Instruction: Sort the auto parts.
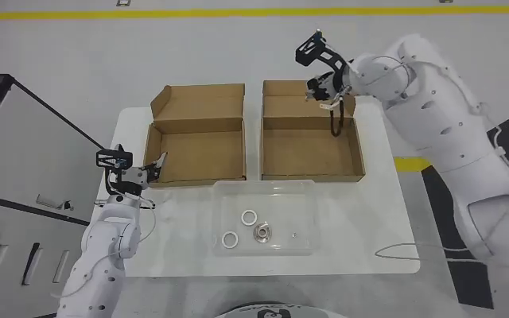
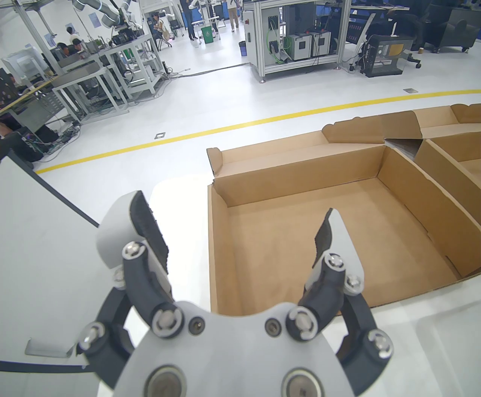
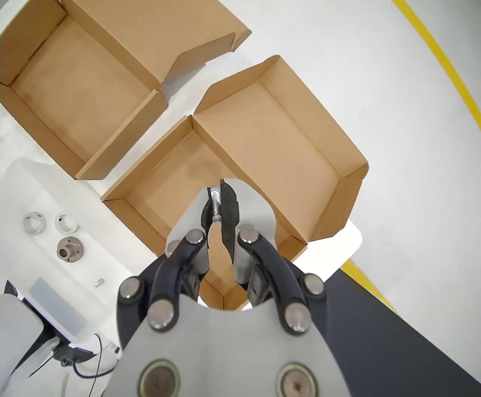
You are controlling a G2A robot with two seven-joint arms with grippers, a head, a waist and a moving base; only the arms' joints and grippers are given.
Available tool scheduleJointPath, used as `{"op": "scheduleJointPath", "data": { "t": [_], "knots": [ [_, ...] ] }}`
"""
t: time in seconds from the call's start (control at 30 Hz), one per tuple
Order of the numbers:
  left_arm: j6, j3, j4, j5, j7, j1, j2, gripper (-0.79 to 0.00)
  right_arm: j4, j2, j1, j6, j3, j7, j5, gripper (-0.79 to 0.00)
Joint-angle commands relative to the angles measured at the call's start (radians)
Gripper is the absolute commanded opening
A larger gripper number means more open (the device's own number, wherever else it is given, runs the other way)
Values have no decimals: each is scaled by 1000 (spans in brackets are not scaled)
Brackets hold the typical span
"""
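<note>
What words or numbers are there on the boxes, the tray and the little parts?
No text can be read.
The cardboard boxes, the clear tray, the white rings and the metal flange show no print.
Posters in the room behind are too small to read.

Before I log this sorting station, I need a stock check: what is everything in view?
table: one, white, under everything.
left box: one, brown, open, empty, far side.
right box: one, brown, open, beside the left box.
tray: one, clear, before the boxes.
rings: two, white, in the tray.
flanged part: one, grey metal, in the tray.
small screw: one, silver, in the tray.
threaded bolt: one, silver, above the right box.
left gripper: one, black-white, open, by the left box's near corner.
right gripper: one, black-white, shut on the threaded bolt.
</note>
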Motion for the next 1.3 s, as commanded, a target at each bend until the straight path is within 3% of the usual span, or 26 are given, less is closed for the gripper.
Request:
{"op": "scheduleJointPath", "data": {
  "t": [0.0,0.37,1.0,1.27],
  "knots": [
    [0,0,0,0,0,0,0,0,18,-10,0,15,-20,-3,-3,-785],
    [0,0,0,0,0,0,0,0,54,-28,-55,128,-41,-29,-37,-785],
    [0,0,0,0,0,0,0,0,-67,46,-271,212,126,-23,-117,-785],
    [0,0,0,0,0,0,0,0,-67,46,-271,212,126,-23,-117,-785]
  ]
}}
